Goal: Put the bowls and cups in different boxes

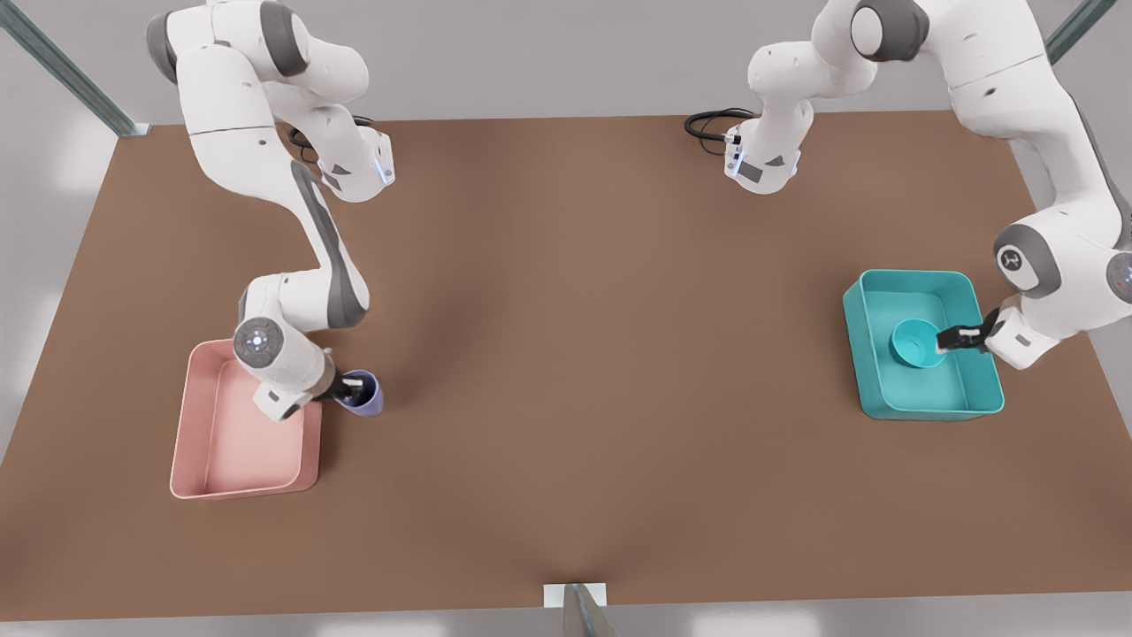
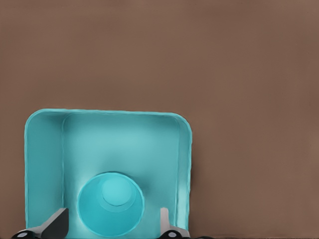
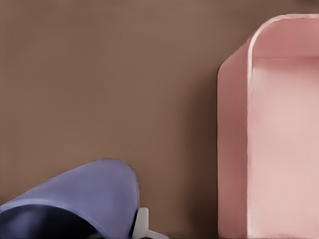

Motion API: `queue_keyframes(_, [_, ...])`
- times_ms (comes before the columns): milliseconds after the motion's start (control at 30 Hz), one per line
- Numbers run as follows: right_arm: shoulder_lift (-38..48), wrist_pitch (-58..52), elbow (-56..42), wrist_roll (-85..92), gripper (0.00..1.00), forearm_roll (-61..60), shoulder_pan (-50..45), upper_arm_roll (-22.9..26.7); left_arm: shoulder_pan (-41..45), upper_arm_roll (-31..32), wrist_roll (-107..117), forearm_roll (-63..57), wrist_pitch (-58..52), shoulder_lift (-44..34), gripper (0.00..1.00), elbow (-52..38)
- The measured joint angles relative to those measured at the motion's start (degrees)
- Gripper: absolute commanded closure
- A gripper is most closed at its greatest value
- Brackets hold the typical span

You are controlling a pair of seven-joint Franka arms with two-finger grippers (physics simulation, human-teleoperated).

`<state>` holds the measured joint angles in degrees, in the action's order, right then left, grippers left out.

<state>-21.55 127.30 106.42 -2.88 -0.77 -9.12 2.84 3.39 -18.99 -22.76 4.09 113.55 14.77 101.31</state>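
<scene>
Bowl: the teal bowl (image 1: 915, 342) is inside the teal box (image 1: 921, 402), so this part looks almost done.
Left end effector: the left end effector (image 1: 953, 337) is low over the teal box, by the bowl's rim, on the front view's right. Its fingers (image 2: 56, 224) are apart, one on each side of the bowl, not pinching it.
Cup: the purple cup (image 1: 363, 393) is just beside the pink box (image 1: 237, 482), not in it yet.
Right end effector: the right end effector (image 1: 352, 386) is clamped on the cup's rim.
Left to do: I think the cup must go into the pink box.
Worktop: the worktop (image 1: 566, 354) is flat and brown.
Room: pale grey walls and metal bars at the corners.
</scene>
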Motion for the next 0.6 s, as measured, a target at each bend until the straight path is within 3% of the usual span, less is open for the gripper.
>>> queue_keyframes(133, [3.41, -4.38, -1.98, 6.09, 0.79, 0.32, 10.16, 0.30, 4.87, 12.60, 4.35, -4.78, -10.18, -2.62, 0.00, -13.82])
queue_keyframes(200, [2.05, -5.69, -3.51, 9.53, 0.79, 0.46, 14.18, 0.33, 6.22, 16.08, 6.20, -6.89, -14.68, -2.62, 0.00, -18.57])
queue_keyframes(367, [-6.51, -6.30, -7.10, 16.72, 0.79, 0.38, 17.64, 0.33, 6.65, 18.08, 10.14, -8.63, -23.03, -0.58, 0.00, -21.55])
queue_keyframes(600, [-11.70, -2.96, -7.50, 23.82, 0.79, -0.08, 17.91, 0.22, 6.54, 18.36, 14.23, -7.68, -28.09, 0.20, 0.00, -21.67])
